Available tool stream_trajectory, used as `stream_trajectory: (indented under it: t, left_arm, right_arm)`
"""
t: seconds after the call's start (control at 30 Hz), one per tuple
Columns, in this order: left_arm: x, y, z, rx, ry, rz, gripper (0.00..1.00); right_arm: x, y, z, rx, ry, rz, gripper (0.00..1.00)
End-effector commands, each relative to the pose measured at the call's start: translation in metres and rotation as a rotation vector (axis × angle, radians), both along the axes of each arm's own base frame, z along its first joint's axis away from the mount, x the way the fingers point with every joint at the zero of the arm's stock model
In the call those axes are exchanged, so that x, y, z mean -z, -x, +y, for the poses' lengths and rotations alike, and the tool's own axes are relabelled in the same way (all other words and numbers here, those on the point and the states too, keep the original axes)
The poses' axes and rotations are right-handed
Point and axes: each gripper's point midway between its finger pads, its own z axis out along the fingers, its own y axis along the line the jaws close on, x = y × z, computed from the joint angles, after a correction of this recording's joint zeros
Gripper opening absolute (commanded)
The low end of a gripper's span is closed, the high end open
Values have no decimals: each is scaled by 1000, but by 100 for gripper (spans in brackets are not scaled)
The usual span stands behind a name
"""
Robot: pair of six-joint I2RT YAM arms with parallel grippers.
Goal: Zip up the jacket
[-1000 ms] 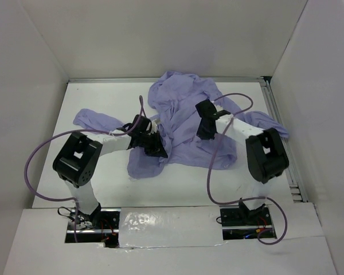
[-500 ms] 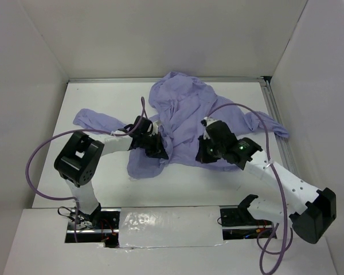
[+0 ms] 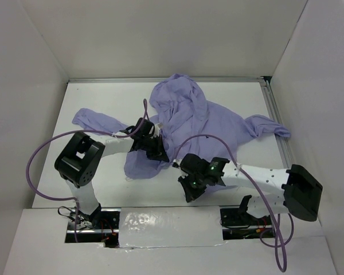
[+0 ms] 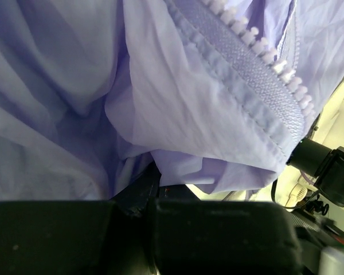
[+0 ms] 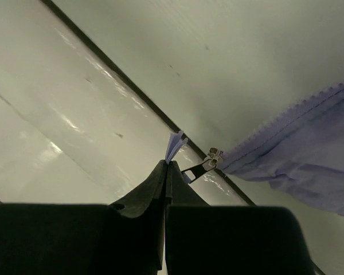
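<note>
The lavender jacket (image 3: pixel 200 117) lies wrinkled across the middle and back of the table, one sleeve out to the left and one to the right. My left gripper (image 3: pixel 155 150) is shut on the jacket's lower front edge; in the left wrist view (image 4: pixel 152 180) fabric drapes over the jaws and the zipper teeth (image 4: pixel 258 63) run past at the upper right. My right gripper (image 3: pixel 179 166) sits just off the jacket's near hem. In the right wrist view it (image 5: pixel 167 164) is shut on a small lavender pull tab (image 5: pixel 175 143) joined to the zipper slider (image 5: pixel 212 157).
White walls close in the table on the left, back and right. A metal rail (image 3: pixel 277 123) runs along the right edge. Purple cables (image 3: pixel 34 166) loop from both arms. A shiny taped strip (image 3: pixel 160 220) lies between the arm bases.
My right arm has swung from over the jacket down toward the near edge, drawing the zipper pull along. The jacket's right side now lies flatter. My left gripper has barely moved.
</note>
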Motion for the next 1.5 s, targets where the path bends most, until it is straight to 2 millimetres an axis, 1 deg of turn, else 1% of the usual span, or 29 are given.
stream_trajectory:
  t: [0.0,0.03,0.07,0.1,0.13,0.17,0.2,0.23,0.27,0.3,0.33,0.37,0.43,0.47,0.53,0.57,0.7,0.73,0.83,0.9,0.97,1.0,1.2,1.33,1.37,1.4,1.43,1.47]
  left_arm:
    - [-13,-1,-1,20,9,-59,0]
    - [-13,-1,-1,20,7,-60,0]
    - [-13,-1,-1,18,3,-64,0]
    - [-12,1,-1,18,2,-61,0]
    - [-13,1,-1,18,2,-61,0]
    - [-14,3,-1,23,9,-63,0]
    - [-15,3,-1,27,12,-66,0]
    - [-16,5,-2,33,17,-70,0]
    - [-17,6,-3,39,19,-79,0]
    - [-16,8,-2,40,18,-76,0]
    - [-16,10,-4,47,19,-77,0]
    - [-18,10,-4,49,20,-82,0]
    - [-19,14,-5,60,24,-86,0]
    - [-20,14,-4,60,25,-94,0]
    - [-20,17,-5,66,26,-95,0]
    - [-20,17,-4,65,27,-100,0]
    - [-20,21,-4,64,22,-100,0]
    - [-19,23,-5,66,18,-99,0]
    - [-19,24,-5,67,15,-99,0]
    - [-19,26,-6,70,11,-98,0]
    - [-19,27,-6,71,8,-98,0]
    - [-20,28,-7,75,10,-102,0]
    - [-19,27,-6,70,-2,-108,0]
    - [-17,28,-5,68,-14,-99,0]
    - [-16,28,-4,63,-22,-96,0]
    - [-16,29,-4,63,-23,-94,0]
    - [-16,28,-3,62,-25,-98,0]
    - [-17,28,-3,60,-26,-98,0]
  right_arm:
    - [12,9,9,-70,-39,10,0]
    - [14,5,10,-47,-31,-14,11]
    - [11,1,12,-25,-21,-46,23]
    - [8,-4,12,-6,-13,-76,34]
    - [0,-11,13,23,-9,-121,42]
    - [-12,-15,15,37,-46,-155,46]
    - [-20,-16,17,43,-73,-171,48]
    - [-25,-19,17,53,-100,-188,56]
    - [-35,-22,16,73,-137,-213,63]
    - [-35,-24,14,84,-145,-222,66]
    - [-27,-32,2,137,-112,-239,67]
    - [-26,-36,-3,201,-104,-225,67]
    - [-16,-36,-15,250,-61,-194,68]
    - [-13,-45,-22,334,-37,-210,68]
    - [-6,-46,-27,385,-19,-194,68]
    - [-4,-50,-31,427,-4,-199,68]
    - [8,-56,-37,542,44,-181,67]
    - [15,-57,-39,572,67,-178,67]
    - [26,-58,-42,610,109,-177,67]
    - [29,-62,-42,647,122,-197,66]
    - [36,-62,-45,657,156,-208,65]
    - [37,-66,-47,682,167,-230,65]
    - [56,-62,-49,681,224,-209,64]
    - [66,-58,-43,654,238,-188,64]
    - [71,-55,-43,641,260,-182,61]
    - [74,-53,-43,626,274,-185,57]
    - [75,-51,-43,629,292,-180,55]
    - [82,-47,-46,614,332,-169,54]
